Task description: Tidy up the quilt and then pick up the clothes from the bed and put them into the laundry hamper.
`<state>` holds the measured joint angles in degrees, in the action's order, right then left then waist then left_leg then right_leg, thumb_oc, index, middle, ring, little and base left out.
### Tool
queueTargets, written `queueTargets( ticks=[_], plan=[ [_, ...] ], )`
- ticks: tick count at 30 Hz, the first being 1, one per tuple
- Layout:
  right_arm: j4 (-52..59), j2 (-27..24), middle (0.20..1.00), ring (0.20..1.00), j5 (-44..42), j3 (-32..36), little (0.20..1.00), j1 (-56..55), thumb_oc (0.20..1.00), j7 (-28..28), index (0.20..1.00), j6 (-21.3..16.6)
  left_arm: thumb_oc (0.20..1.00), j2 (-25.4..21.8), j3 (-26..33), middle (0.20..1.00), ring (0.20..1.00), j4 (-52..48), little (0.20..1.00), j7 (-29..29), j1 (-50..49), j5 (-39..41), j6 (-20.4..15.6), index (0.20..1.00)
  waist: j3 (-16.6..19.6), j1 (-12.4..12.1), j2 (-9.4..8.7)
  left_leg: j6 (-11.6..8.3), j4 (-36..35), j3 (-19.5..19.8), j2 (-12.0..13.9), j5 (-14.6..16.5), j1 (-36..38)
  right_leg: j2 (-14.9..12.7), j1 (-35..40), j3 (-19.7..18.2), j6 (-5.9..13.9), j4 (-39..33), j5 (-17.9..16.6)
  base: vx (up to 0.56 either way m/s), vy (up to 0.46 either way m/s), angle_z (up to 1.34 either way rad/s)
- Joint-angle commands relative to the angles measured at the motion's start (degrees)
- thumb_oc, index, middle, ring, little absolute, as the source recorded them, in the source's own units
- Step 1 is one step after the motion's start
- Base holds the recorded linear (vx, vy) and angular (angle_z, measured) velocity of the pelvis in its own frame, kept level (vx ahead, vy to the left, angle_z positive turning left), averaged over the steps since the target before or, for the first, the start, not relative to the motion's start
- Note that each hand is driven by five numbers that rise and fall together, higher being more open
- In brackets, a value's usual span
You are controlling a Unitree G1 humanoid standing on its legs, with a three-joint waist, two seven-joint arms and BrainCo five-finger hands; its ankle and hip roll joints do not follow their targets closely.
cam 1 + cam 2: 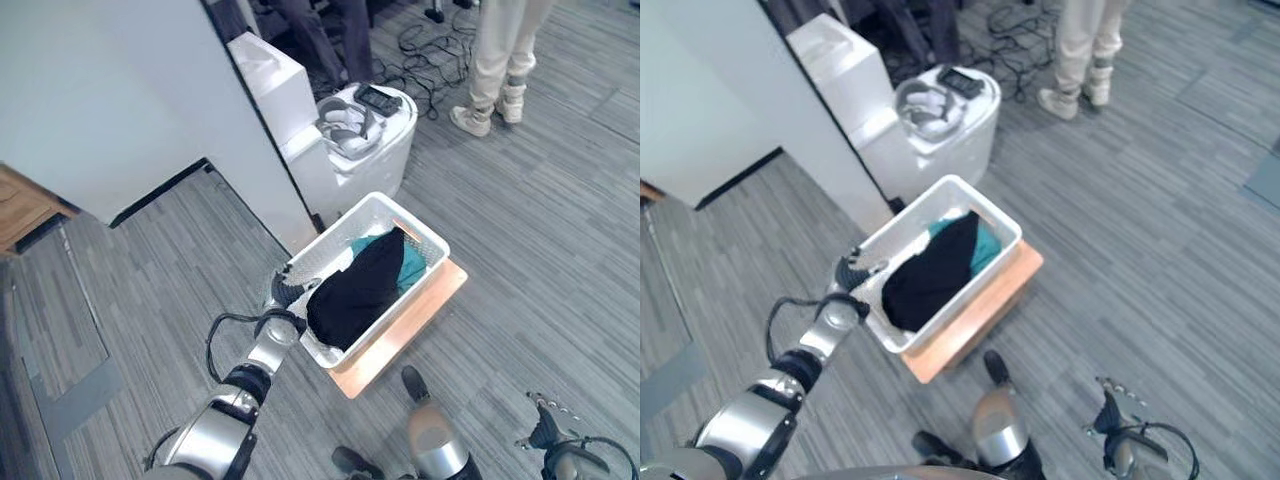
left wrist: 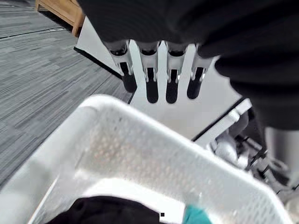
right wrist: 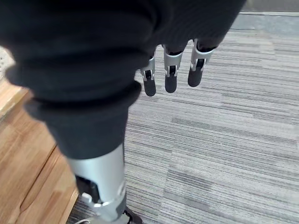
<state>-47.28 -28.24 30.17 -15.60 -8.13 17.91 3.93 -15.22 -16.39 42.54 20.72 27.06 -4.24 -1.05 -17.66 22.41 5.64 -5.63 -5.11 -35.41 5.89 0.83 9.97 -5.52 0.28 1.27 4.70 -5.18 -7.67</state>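
While clothes (image 1: 358, 288) lie in the hamper (image 1: 425, 234) | left hand (image 1: 283, 291) hovers at its rim, fingers straight, empty | right hand (image 1: 1113, 408) relaxed, idle | judged: drop-off done; you withdraw next.

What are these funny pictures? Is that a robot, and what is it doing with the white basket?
Yes, it is a robot that stands on two legs. The two wide pictures come from cameras in its head, looking down at the floor. The two close pictures come from cameras on its wrists, so you see its silver fingers with dark tips up close.

On the grey floor sits a white laundry hamper on a wooden board. Inside lie black clothes and something teal.

The robot's left hand is at the hamper's near corner, fingers straight, holding nothing. Its right hand hangs open over bare floor.

Behind the hamper stands a white machine, and a person's legs show farther back.
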Motion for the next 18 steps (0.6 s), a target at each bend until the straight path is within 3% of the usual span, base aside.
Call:
queueTargets(
  ticks=[1,2,3,5,6,9,14,18],
  plan=[
    [-8.23,2.80,1.000,1.000,-5.95,0.58,1.000,2.03,1.000,-0.89,1.000,-0.04,1.000,-5.34,3.02,1.000,1.000,-4.05,1.000,3.61,0.17,5.23,-4.13,1.000,4.68,-2.52,-1.52,-1.96,0.11,3.61,2.89,1.04,0.49,-0.48,2.95,3.55,4.68,0.18,8.64,-0.01,-0.035,0.40],
    [-8.25,2.81,1.000,1.000,-5.95,0.55,1.000,2.04,1.000,-0.88,1.000,-0.05,1.000,-5.36,3.03,1.000,1.000,-4.07,1.000,3.60,0.15,5.23,-4.12,1.000,4.68,-2.50,-1.53,-1.96,0.11,3.62,2.89,1.03,0.49,-0.49,2.95,3.55,4.68,0.18,8.64,-0.08,-0.078,0.41],
    [-12.92,4.82,1.000,1.000,-7.81,0.70,1.000,3.39,1.000,-2.09,1.000,0.49,1.000,-7.11,5.58,1.000,1.000,-8.96,1.000,3.13,-4.65,7.33,-5.26,1.000,5.73,-5.08,-2.46,-1.77,0.11,4.05,3.40,-0.40,0.18,-0.16,3.35,4.72,3.88,0.18,7.63,-0.08,-0.064,0.27],
    [-14.42,5.50,1.000,1.000,-8.41,0.66,1.000,3.79,1.000,-2.81,1.000,0.76,1.000,-7.67,7.08,1.000,1.000,-10.03,1.000,2.89,-6.71,9.08,-5.97,1.000,6.26,-6.09,-2.90,-1.84,0.11,4.34,3.48,-0.42,0.46,-0.08,3.86,5.10,3.78,0.18,7.69,-0.04,-0.038,0.21],
    [-17.42,7.30,1.000,1.000,-9.85,1.03,1.000,4.79,1.000,-3.66,1.000,1.06,1.000,-7.47,9.19,1.000,1.000,-9.99,1.000,2.66,-10.58,11.23,-6.22,1.000,7.24,-8.08,-3.62,-1.85,0.11,5.59,3.68,-0.49,0.72,-0.09,4.91,6.40,3.56,0.18,7.90,-0.02,-0.003,0.22],
    [-19.03,8.48,1.000,1.000,-9.55,0.41,1.000,6.19,1.000,-5.52,1.000,1.22,1.000,-8.45,10.64,1.000,1.000,-7.78,1.000,-1.53,-17.07,8.96,-4.96,1.000,8.19,-10.65,-4.65,-1.80,0.11,7.03,3.86,-0.39,0.96,-0.14,6.06,7.88,3.27,0.18,8.25,-0.02,0.003,0.39],
    [-18.73,10.62,1.000,1.000,-10.73,-0.50,1.000,9.79,1.000,-6.53,1.000,0.15,1.000,-4.83,12.33,1.000,1.000,17.40,1.000,-4.88,-25.23,3.93,-0.85,1.000,9.26,-13.35,-5.56,-1.62,0.11,7.97,3.99,-0.39,1.08,-0.24,6.83,9.08,2.99,0.18,8.54,-0.02,0.041,0.24],
    [-18.60,12.46,1.000,1.000,-10.25,-1.57,1.000,11.13,1.000,-6.02,1.000,0.20,1.000,-1.60,13.40,1.000,1.000,27.58,1.000,-6.20,-29.51,1.72,1.01,1.000,9.83,-14.35,-5.77,-1.38,0.11,8.12,3.85,0.05,0.96,-0.48,6.83,9.25,3.04,0.18,8.58,0.00,0.069,0.02]
  ],
)
